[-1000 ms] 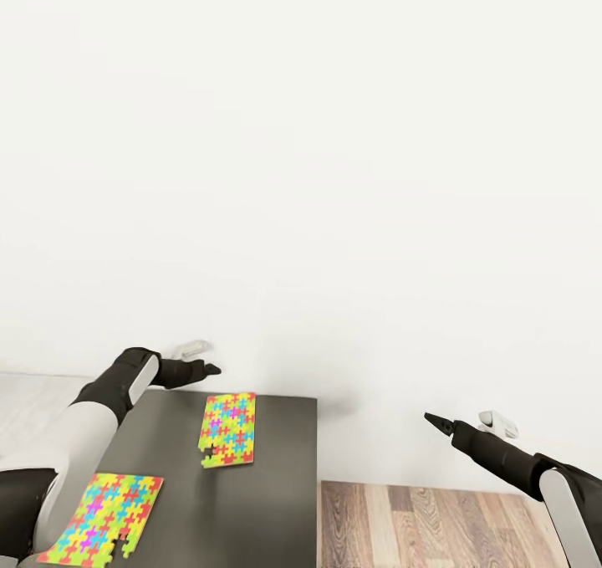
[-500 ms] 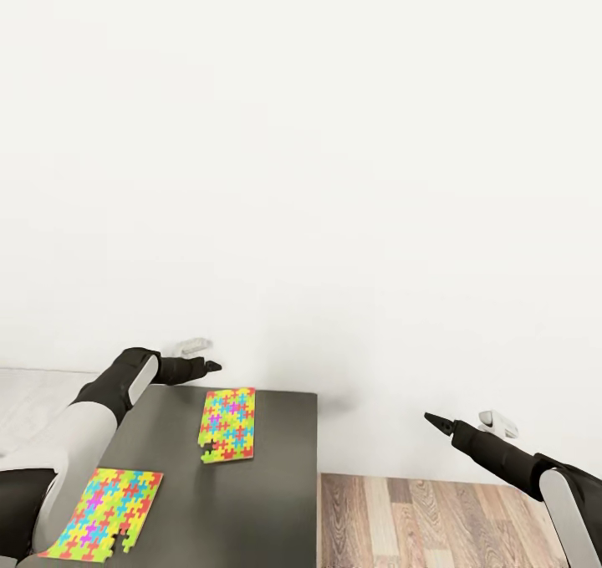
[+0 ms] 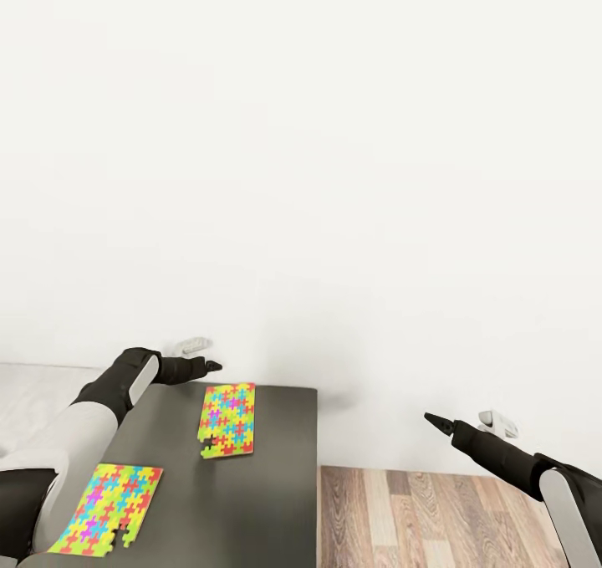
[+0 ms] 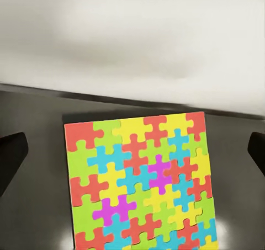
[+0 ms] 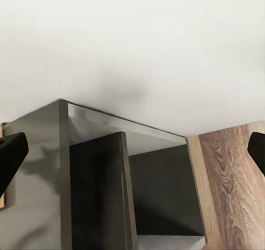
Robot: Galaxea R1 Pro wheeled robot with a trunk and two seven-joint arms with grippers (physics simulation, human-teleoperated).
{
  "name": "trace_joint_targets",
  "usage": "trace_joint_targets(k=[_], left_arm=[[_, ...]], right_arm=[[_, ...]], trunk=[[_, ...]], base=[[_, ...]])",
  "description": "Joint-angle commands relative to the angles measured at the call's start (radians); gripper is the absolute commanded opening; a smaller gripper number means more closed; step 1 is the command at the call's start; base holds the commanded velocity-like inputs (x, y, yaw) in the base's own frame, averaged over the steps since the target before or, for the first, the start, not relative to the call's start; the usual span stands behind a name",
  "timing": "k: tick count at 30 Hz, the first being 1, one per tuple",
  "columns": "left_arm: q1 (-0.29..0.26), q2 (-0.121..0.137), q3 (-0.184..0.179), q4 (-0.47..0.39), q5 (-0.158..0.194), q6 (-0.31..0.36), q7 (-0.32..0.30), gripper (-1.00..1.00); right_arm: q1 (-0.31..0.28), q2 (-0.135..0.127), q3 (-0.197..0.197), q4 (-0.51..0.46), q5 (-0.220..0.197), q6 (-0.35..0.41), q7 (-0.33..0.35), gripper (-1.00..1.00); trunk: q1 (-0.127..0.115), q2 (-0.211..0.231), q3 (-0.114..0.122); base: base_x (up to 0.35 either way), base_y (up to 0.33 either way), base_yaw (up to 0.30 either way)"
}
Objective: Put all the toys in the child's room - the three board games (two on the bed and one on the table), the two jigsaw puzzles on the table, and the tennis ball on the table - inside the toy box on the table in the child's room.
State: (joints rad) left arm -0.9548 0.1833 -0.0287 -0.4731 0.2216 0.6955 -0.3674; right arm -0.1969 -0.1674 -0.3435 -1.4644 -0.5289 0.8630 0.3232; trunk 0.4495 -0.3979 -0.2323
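The left gripper [image 3: 211,367] was observed with its dark jaws spread wide and empty, held above the far edge of the low dark grey table section [image 3: 276,476], while the right gripper [image 3: 435,420], likewise spread and empty, was held out over the wood-plank floor [image 3: 435,509], well apart from any toy. The farther multicoloured jigsaw sheet [image 3: 227,421] was found lying flat just below and ahead of the left gripper, its long axis running away from the robot toward the white wall [image 3: 334,175]; the nearer multicoloured jigsaw sheet [image 3: 107,509] was recorded beside the left forearm. The left arm was judged the nearer for the coming pick.

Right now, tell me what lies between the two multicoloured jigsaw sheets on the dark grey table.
Nothing: in the head view, only bare dark grey table top separates the far multicoloured jigsaw sheet from the near jigsaw sheet.
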Motion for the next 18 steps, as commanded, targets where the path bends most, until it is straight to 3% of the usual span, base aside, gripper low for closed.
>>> trace_joint_targets(k=[1, 18], left_arm=[[0.0, 0.001, -0.003, -0.001, 0.009, 0.006, 0.002, 1.0], [0.002, 0.002, -0.005, 0.01, 0.009, -0.02, 0.001, 1.0]], right_arm=[[-0.001, 0.0, -0.002, -0.001, 0.004, 0.005, 0.007, 1.0], [-0.001, 0.0, -0.002, 0.0, 0.004, 0.005, 0.007, 1.0]], trunk=[[0.001, -0.002, -0.004], [0.001, -0.002, -0.032]], base=[[0.0, 0.0, 0.0], [0.0, 0.0, 0.0]])
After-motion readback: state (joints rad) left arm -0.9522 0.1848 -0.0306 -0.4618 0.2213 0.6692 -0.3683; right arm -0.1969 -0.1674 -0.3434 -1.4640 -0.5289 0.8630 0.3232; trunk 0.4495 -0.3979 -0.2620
